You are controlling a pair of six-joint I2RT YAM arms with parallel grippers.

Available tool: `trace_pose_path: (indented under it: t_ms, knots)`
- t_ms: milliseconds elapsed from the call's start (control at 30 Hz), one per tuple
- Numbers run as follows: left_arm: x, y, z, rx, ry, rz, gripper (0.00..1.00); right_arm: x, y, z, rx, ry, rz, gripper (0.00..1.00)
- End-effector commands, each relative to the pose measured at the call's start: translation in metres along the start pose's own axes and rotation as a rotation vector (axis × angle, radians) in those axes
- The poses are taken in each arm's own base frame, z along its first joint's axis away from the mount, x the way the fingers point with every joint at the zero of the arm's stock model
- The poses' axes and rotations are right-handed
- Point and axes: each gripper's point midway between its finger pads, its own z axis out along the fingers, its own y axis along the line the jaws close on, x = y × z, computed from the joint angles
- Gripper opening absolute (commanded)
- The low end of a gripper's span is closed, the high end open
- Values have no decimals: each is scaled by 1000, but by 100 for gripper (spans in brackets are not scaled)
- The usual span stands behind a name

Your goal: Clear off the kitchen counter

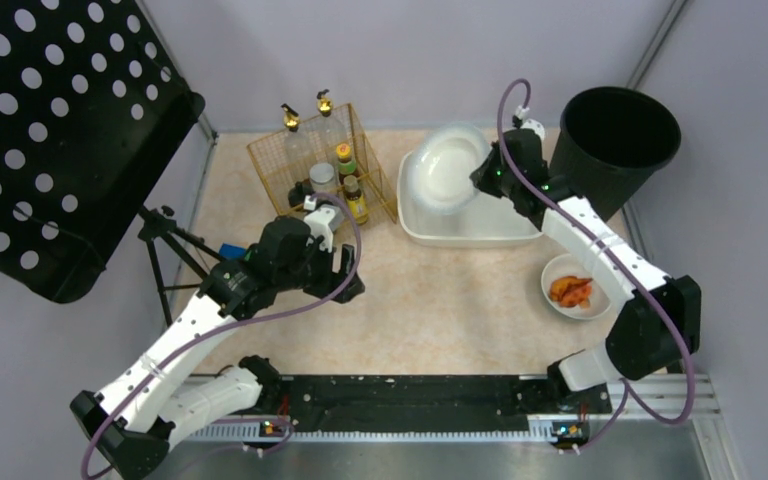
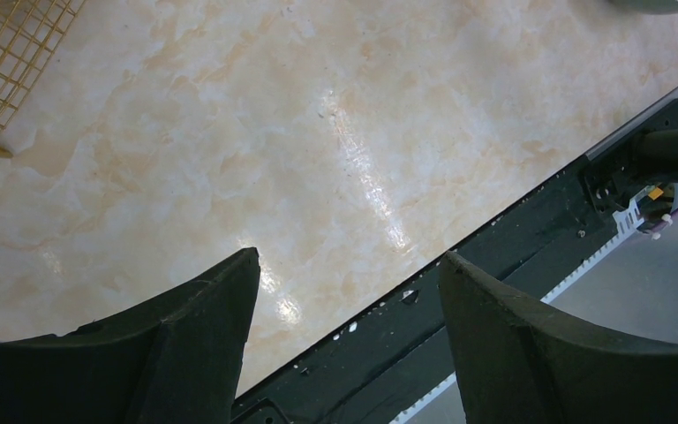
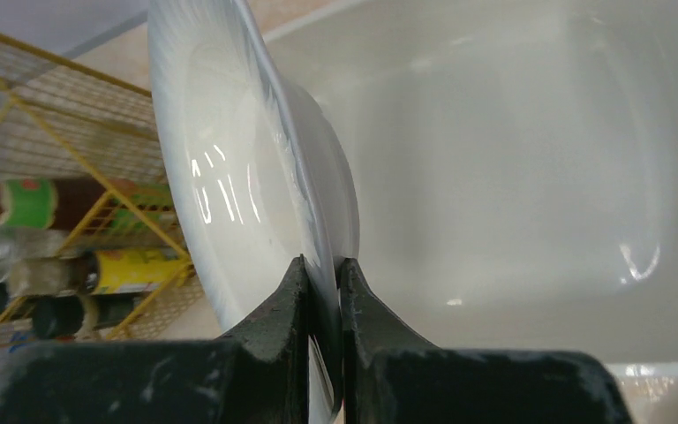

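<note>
Right wrist: right claw [image 3: 324, 265] pinches white plate [image 3: 229, 177] rim over white tub [image 3: 538, 177]; left claw [image 2: 348, 256] gapes empty above kitchen counter [image 2: 318, 132].

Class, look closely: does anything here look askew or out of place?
The round white ceramic plate is tilted on edge above the white rectangular plastic tub, pinched at its rim by the right end effector; nothing looks spilled or broken.

The left arm [image 1: 175, 342] and right arm [image 1: 600, 250] each show white shells, black joints and 1 looping purple cable [image 1: 359, 243].
</note>
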Motion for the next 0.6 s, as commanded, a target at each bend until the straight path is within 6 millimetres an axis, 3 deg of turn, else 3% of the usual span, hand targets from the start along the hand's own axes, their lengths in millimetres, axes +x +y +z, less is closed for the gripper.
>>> trace_pose_path:
  t_ms: [0,333,567]
  knots:
    - [-8,-4,-6,7,-32,0,79,-49,2,-5,-7,-255,177,0]
    - [-3,0,-8,-14,-10,-8,79,10,-31,51,54,-160,274,0]
    - [-5,0,-11,-22,-14,-13,79,35,-63,81,74,-121,355,0]
